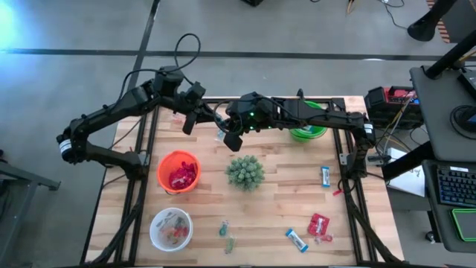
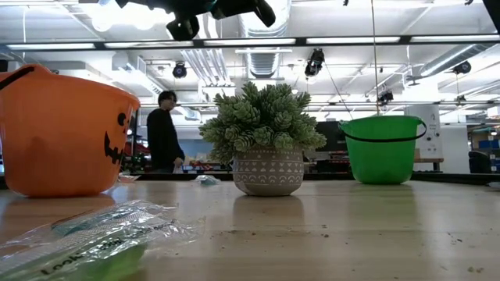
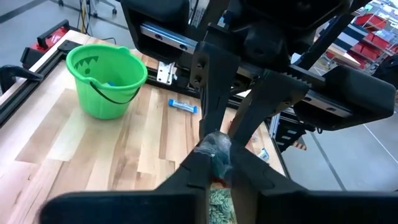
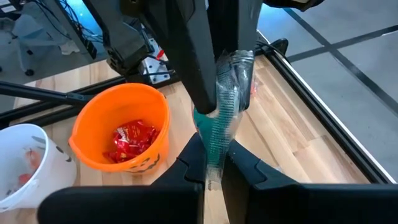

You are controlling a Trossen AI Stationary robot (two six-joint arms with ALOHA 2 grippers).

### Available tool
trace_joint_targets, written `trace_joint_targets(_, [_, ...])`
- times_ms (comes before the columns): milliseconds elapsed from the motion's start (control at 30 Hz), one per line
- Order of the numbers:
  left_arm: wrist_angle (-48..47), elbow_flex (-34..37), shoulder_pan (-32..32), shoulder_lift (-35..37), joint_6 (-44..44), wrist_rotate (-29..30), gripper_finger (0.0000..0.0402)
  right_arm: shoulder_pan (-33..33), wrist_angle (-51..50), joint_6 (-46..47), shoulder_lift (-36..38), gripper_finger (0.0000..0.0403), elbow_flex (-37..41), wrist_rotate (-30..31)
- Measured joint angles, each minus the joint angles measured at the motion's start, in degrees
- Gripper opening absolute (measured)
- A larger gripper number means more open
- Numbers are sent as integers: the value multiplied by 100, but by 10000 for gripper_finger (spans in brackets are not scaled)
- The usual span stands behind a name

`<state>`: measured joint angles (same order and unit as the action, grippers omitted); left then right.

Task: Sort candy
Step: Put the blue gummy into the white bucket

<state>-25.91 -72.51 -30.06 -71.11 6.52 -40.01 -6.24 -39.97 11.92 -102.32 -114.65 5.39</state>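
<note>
A candy (image 4: 227,99), a long clear wrapper with teal pieces inside, hangs in the air over the table's far middle. Both grippers are shut on it. My left gripper (image 3: 214,171) comes from the table's left and my right gripper (image 4: 213,165) from its right, and they meet above the table (image 1: 223,128). More candy lies on the near right: blue-and-white bars (image 1: 325,176) (image 1: 296,240) and a red packet (image 1: 318,225). Small green pieces (image 1: 224,231) lie at the near middle. Red packets (image 4: 130,140) fill the orange bucket (image 1: 178,171). My left gripper pinches one crinkled end of the wrapper (image 3: 214,148) between its two fingers, coming from the table's left and slanting a little down. The candy is clear of the table. My right gripper pinches the wrapper's other, teal end (image 4: 214,140) between its two fingers, coming from the table's right and slanting down. The wrapper stretches from there toward the left fingers (image 4: 193,62).
A green bucket (image 1: 307,128) stands at the far right and a white bowl (image 1: 170,228) at the near left. A spiky potted plant (image 1: 245,171) stands mid-table, below the grippers. A wrapped candy (image 2: 94,234) lies close to the low camera. A person (image 2: 162,129) is behind the table.
</note>
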Motion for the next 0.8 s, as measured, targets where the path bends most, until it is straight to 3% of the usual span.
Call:
trace_joint_targets(233, [4,0,0,0,-2,-14,7,0,0,-5,0,39,0,7])
trace_joint_targets(600, [5,0,2,0,-4,-40,2,-2,-1,-2,0,140,2,20])
trace_joint_targets(800, [-245,0,2,15,-152,-37,1,2,-109,2,9,172,-85,16])
